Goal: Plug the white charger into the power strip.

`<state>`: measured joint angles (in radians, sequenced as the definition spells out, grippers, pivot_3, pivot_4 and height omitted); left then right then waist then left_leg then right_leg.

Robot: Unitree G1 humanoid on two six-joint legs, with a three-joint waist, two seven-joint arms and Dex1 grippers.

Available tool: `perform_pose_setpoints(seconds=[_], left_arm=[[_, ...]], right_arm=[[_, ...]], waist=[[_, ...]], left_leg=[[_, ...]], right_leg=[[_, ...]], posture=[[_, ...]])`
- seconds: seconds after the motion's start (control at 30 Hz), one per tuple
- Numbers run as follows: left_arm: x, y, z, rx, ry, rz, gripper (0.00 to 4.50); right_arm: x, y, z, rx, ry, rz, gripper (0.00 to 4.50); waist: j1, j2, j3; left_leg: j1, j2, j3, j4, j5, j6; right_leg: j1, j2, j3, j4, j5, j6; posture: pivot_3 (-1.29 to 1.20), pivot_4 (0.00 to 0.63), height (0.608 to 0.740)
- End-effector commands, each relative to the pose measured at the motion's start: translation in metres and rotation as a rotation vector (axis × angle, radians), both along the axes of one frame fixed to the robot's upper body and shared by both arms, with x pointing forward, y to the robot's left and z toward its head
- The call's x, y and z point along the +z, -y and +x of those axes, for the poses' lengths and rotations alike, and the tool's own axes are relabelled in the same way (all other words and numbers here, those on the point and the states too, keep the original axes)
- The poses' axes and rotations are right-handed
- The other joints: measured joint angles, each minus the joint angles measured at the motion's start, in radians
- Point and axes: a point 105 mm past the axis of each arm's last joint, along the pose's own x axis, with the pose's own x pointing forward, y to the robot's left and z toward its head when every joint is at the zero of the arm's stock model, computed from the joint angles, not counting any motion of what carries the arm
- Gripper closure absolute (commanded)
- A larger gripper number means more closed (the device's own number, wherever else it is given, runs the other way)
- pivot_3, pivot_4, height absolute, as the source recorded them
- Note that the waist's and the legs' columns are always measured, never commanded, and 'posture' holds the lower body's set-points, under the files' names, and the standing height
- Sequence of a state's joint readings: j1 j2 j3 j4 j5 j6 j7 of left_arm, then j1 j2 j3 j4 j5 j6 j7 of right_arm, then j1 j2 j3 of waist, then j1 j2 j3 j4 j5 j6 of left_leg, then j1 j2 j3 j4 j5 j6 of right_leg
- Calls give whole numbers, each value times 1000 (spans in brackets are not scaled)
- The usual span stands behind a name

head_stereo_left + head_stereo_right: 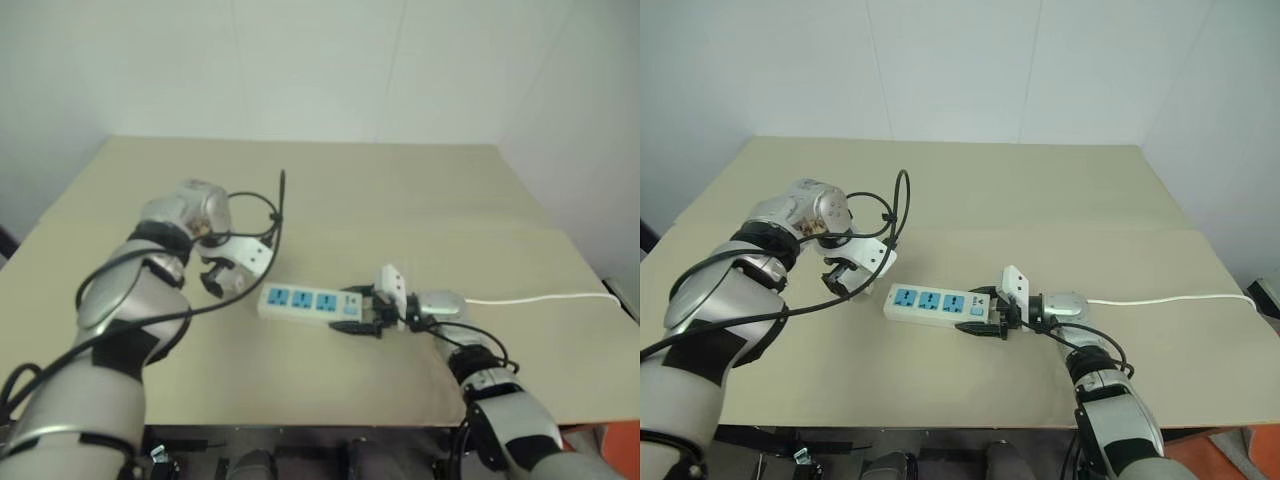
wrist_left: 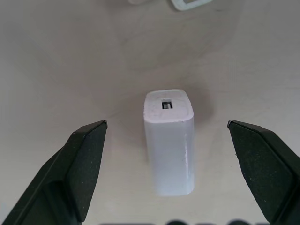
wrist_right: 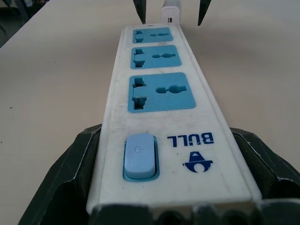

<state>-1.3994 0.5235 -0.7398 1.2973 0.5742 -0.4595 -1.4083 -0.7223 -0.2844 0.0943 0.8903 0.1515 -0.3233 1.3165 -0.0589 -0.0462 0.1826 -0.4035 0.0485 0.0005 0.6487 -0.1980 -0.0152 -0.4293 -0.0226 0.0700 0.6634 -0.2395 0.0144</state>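
Here, left to right: the left hand (image 2: 166,133) points down at the beige surface (image 1: 420,190), fingers (image 2: 86,159) spread wide, released, grasping nothing. In the left wrist view the charger (image 2: 168,140) lies flat on the surface in the gap between those fingers, with clear space on both sides, so no touch. Its end face has a small dark slot. In the head views the left hand hangs just beside the strip's far-left end, and the charger itself is hidden under the hand there.

Next, the strip (image 1: 935,303) lies flat near the middle of the surface, long axis running left-right, a bit angled. Three blue sockets (image 3: 160,91) in a row, all unfilled. Its switch (image 3: 138,156) is pale blue, at the right end, next to a blue printed logo.

At the right, the right hand (image 1: 992,322) lies nearly level, pointing left, clenched on the strip's switch end; in the right wrist view its black fingers (image 3: 70,173) sit against both long sides of the strip. In that same view the charger shows past the strip's far end, between the left hand's two fingertips.

A thin white cable (image 1: 545,297) trails from the strip's right end toward the right edge of the surface.
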Motion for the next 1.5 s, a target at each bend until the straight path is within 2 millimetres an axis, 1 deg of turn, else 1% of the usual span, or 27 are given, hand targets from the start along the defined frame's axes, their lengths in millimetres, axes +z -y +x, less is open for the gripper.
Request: perform_pose_setpoints(seconds=[0.03,0.27,0.43,0.47,0.53,0.8,0.9,0.97,1.03,1.13,1.23,1.27,1.37,1.43,1.5], left_arm=[[-1,3,1,-11,5,-16,0],[-7,12,1,-20,5,-43,0],[-8,11,1,-21,7,-41,0],[-8,11,1,-22,9,-37,403],[-9,10,1,-25,10,-33,884],[-8,6,-1,-32,-7,-11,3442],[-4,4,-1,-31,-3,-21,3484],[7,2,0,-47,19,-51,3484],[23,4,0,-53,44,-144,3484],[63,9,-3,-63,91,-363,3484],[93,18,-8,-92,137,-607,3484],[98,21,-9,-101,144,-659,3484],[117,43,-20,-147,120,-1028,3484],[123,49,-29,-169,92,-1158,3484],[124,52,-36,-149,57,-1273,3484]], right_arm=[[-4,9,0,-35,-24,2,1067],[-4,8,-1,-35,-28,2,1067],[-4,7,-1,-34,-29,3,1067],[-4,7,-1,-34,-29,4,1067],[-5,7,-1,-36,-30,4,1067],[-4,7,0,-43,-26,6,1067],[-4,7,1,-45,-26,4,1067],[-4,5,1,-43,-25,5,1067],[-4,4,0,-36,-27,7,1067],[-4,3,-1,-21,-29,3,1067],[-6,1,-3,-6,-35,1,1067],[-6,1,-3,-4,-37,1,1067],[-7,-3,-5,30,-56,-7,1067],[-7,-4,-6,46,-66,-10,1067],[-8,-5,-7,72,-80,-24,1067]], waist=[[1,0,0],[2,0,0],[3,0,0],[3,0,0],[4,0,0],[5,0,0],[5,0,0],[4,0,0],[4,0,0],[4,0,0],[3,0,0],[3,0,0],[1,0,0],[-4,0,0],[-10,0,0]], left_leg=[[0,0,0,0,0,0],[0,0,0,0,0,0],[0,0,0,0,0,0],[0,0,0,0,0,0],[0,0,0,0,0,0],[1,0,0,1,0,0],[1,0,0,1,0,0],[1,0,0,1,0,0],[1,0,0,1,0,0],[1,0,-1,1,0,0],[1,0,-1,1,0,0],[1,0,-1,1,0,0],[3,0,-1,1,0,0],[5,1,0,1,0,0],[4,1,-1,1,0,0]], right_leg=[[0,0,0,0,0,0],[0,0,0,0,0,0],[1,0,0,0,0,0],[1,0,0,0,0,0],[1,0,0,0,0,0],[2,0,0,0,0,0],[2,0,0,0,0,0],[2,0,0,0,0,0],[2,0,0,0,0,0],[1,0,0,0,0,0],[1,0,-1,0,0,0],[1,0,-1,0,0,0],[4,0,-1,0,0,0],[5,-1,-1,1,0,0],[4,-1,-1,1,0,0]], posture=[[0,150,740],[0,150,740],[0,150,740],[0,150,740],[0,150,740],[0,150,740],[0,150,740],[0,150,740],[0,150,740],[0,150,740],[0,150,740],[0,150,740],[0,150,740],[0,150,740],[0,150,740]])
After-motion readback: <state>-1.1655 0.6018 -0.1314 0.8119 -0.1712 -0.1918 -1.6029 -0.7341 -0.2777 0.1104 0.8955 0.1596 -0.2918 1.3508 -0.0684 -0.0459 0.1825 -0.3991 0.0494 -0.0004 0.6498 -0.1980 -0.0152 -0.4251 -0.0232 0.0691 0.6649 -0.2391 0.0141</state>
